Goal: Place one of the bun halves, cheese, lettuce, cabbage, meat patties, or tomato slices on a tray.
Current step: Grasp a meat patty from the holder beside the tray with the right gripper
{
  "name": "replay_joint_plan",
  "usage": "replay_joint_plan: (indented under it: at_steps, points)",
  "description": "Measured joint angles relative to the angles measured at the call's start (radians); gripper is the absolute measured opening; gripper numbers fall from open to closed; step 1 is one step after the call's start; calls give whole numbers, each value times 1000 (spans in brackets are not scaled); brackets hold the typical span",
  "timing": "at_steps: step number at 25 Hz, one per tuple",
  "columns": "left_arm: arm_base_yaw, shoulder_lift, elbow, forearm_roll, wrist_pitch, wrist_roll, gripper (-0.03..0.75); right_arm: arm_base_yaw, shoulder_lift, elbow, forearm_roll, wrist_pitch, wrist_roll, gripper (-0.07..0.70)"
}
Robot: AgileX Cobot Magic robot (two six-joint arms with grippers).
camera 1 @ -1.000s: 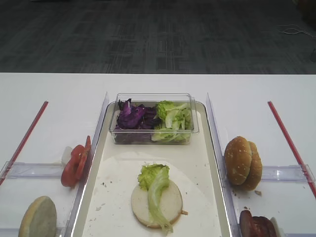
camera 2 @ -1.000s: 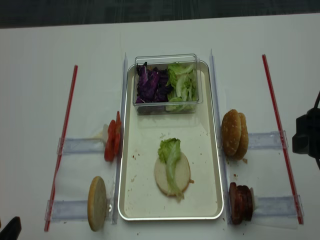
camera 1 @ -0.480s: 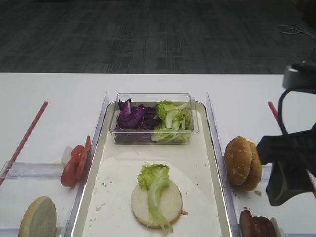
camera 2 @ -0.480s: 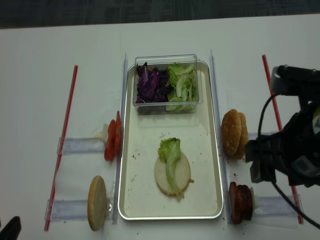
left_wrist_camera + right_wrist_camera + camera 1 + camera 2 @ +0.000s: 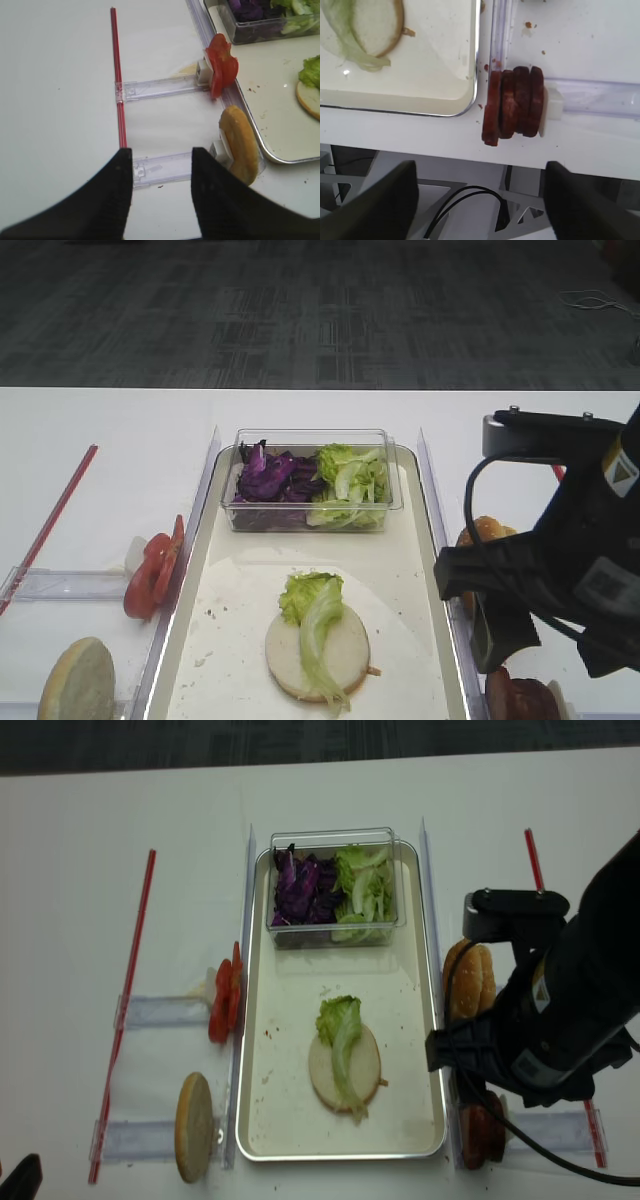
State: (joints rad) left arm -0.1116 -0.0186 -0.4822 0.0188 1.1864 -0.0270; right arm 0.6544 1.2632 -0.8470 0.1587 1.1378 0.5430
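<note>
On the long cream-silver tray [image 5: 262, 1120], a pale flat bun half [image 5: 345, 1070] already lies with a strip of light green crinkly lettuce [image 5: 341, 1025] draped over it. The next layer looks to be meat. The stack of reddish-brown round patties [image 5: 514, 104] stands on edge just outside the tray's right rim, propped against a small white block at the end of a clear plastic rail [image 5: 600, 97], presumably so each disc can be pinched off from above.

The right gripper [image 5: 477, 205] hovers over that stack, its dark fingers [image 5: 385, 200] spread wide and grasping nothing. Across the tray, bright red tomato slices [image 5: 221, 70] and a second pale bun half [image 5: 239, 144] stand upright on similar rails. The left gripper [image 5: 160, 192] hangs there with its fingers apart and empty.

At the tray's far end, a small clear plastic box [image 5: 312, 480] keeps dark purple shredded cabbage [image 5: 266, 480] and more green leaves side by side. Golden sesame bun tops [image 5: 468, 985] peek out behind the right arm. A yellow sticker [image 5: 621, 468] on that arm carries a mark too small to read.
</note>
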Motion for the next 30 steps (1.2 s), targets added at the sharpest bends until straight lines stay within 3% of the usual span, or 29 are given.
replay_joint_plan:
  at_steps: [7,17,23,30]
  points:
    - [0,0,0,0,0,0,270,0,9,0,11,-58,0,538]
    - [0,0,0,0,0,0,270,9,53,0,25,-68,0,538]
    - [0,0,0,0,0,0,270,9,81,0,26,-110,-4,538]
    - [0,0,0,0,-2,0,270,9,103,0,45,-108,-19,538]
